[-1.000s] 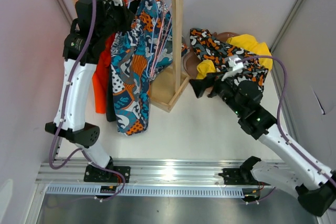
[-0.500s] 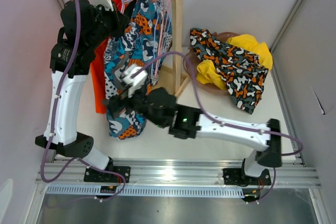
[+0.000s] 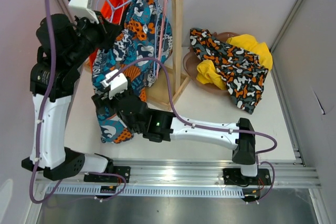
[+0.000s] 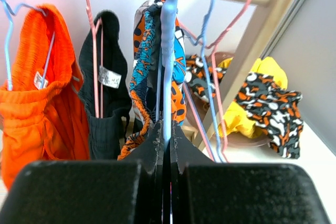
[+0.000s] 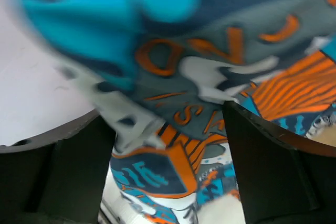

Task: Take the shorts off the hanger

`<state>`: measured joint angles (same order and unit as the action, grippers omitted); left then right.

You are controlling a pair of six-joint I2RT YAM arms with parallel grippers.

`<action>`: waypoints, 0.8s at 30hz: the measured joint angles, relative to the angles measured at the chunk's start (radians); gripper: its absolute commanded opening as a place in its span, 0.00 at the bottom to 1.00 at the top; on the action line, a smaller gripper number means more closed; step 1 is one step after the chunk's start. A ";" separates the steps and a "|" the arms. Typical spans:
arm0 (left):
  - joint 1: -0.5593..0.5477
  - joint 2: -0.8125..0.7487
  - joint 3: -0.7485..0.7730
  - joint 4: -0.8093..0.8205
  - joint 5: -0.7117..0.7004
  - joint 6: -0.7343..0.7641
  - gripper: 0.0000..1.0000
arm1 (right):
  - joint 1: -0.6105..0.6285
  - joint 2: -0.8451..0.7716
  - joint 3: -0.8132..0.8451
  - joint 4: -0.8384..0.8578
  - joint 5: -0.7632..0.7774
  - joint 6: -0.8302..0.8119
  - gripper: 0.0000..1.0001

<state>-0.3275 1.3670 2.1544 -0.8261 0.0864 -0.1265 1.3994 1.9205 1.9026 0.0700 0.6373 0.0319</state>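
White tabletop (image 3: 210, 111), wooden rack (image 3: 179, 30) at back. Left gripper (image 4: 165, 142) pinched tight on pale-blue wire hanger (image 4: 169, 51) carrying teal-orange-black printed cloth shorts (image 3: 137, 35). Right gripper (image 5: 168, 145) wide, straddling lower cloth, unclamped. Step: grasping. Next likely: clamp, pull shorts off hanger.

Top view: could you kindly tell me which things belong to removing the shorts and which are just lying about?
In the job: teal print shorts, blue hanger, left gripper shut on it, right gripper open around the cloth.
Lying about: orange shorts, black shorts, camouflage shorts, yellow shorts, brown dish, wooden rack.
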 measured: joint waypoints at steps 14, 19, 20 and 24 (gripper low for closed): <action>0.000 -0.017 0.013 -0.021 0.024 -0.014 0.00 | 0.076 -0.013 -0.092 0.074 0.160 -0.013 0.00; 0.003 0.077 0.150 -0.127 0.023 -0.014 0.00 | 0.173 -0.038 -0.240 0.127 0.204 0.034 0.00; 0.004 0.091 0.169 -0.154 0.023 -0.014 0.00 | 0.187 -0.040 -0.253 0.130 0.217 0.058 0.00; 0.007 0.121 0.199 -0.180 0.025 -0.015 0.00 | 0.223 -0.042 -0.296 0.106 0.234 0.172 0.00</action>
<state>-0.3202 1.4876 2.3531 -1.0061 0.1112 -0.1417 1.6226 1.8782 1.6066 0.1764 0.8711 0.2039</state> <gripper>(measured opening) 0.030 0.023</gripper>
